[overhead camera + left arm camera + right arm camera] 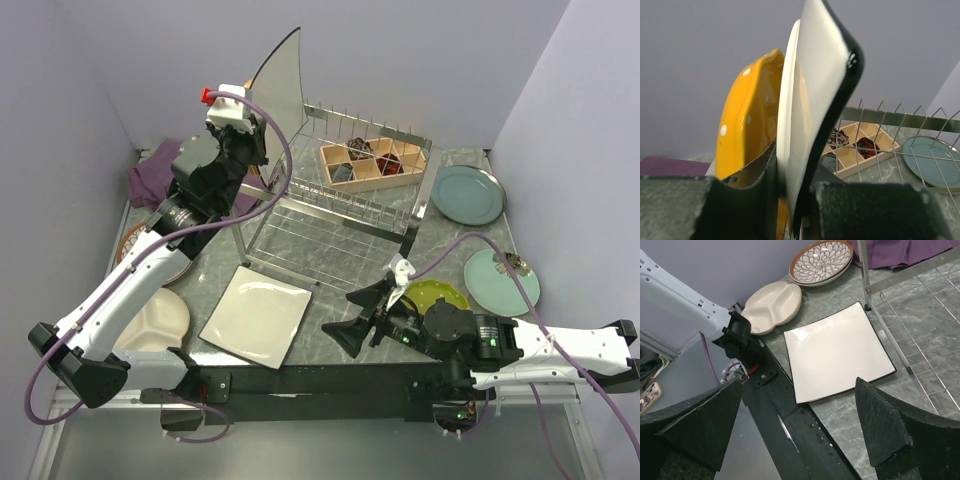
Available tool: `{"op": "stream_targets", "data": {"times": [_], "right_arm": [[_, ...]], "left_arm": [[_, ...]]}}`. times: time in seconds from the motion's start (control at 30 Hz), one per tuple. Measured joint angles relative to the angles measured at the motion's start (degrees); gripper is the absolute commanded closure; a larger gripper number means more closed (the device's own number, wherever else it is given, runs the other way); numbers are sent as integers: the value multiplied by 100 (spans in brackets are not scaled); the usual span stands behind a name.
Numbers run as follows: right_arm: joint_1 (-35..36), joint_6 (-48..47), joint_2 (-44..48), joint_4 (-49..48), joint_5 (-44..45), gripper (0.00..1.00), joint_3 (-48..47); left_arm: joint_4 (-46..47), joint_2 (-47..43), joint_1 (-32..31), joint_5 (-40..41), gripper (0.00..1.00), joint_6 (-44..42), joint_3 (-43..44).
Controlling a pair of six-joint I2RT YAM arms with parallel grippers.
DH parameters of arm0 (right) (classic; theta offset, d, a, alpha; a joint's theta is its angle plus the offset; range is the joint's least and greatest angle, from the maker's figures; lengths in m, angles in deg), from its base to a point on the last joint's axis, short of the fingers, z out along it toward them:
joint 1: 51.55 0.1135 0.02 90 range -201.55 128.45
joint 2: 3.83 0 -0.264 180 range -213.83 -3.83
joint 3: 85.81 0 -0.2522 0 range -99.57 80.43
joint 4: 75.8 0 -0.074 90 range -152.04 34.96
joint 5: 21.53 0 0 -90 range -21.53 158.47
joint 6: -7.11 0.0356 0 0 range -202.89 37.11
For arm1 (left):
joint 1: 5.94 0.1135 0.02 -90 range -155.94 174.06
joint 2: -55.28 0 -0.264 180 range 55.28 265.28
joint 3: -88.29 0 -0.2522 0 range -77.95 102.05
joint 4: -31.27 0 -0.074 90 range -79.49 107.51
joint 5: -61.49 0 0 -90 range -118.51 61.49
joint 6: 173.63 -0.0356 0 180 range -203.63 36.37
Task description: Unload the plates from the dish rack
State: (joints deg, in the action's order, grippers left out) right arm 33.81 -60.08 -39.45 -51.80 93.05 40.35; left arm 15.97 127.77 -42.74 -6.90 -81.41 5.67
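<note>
A large cream square plate [278,85] stands on edge above the dish rack [330,215] at its left end, its near edge pinched in the left jaws. A yellow plate [747,125] stands just behind it. The right jaws gape wide over the counter [460,235], near a second square plate [256,316] lying flat.

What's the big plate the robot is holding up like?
The square plate is glossy cream on its face, with a black rim and back, likely ceramic. It stands on edge, high over the dish rack. The left gripper is shut on its near edge, one finger each side. A yellow dotted dish stands close beside it.
</note>
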Motion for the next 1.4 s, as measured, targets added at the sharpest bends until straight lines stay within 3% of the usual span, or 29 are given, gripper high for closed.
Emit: {"op": "stream_targets", "data": {"times": [1.4], "right_arm": [[0,-20,-103,2,9,0,-9]], "left_arm": [[-225,-282,-20,35,99,20,160]]}}
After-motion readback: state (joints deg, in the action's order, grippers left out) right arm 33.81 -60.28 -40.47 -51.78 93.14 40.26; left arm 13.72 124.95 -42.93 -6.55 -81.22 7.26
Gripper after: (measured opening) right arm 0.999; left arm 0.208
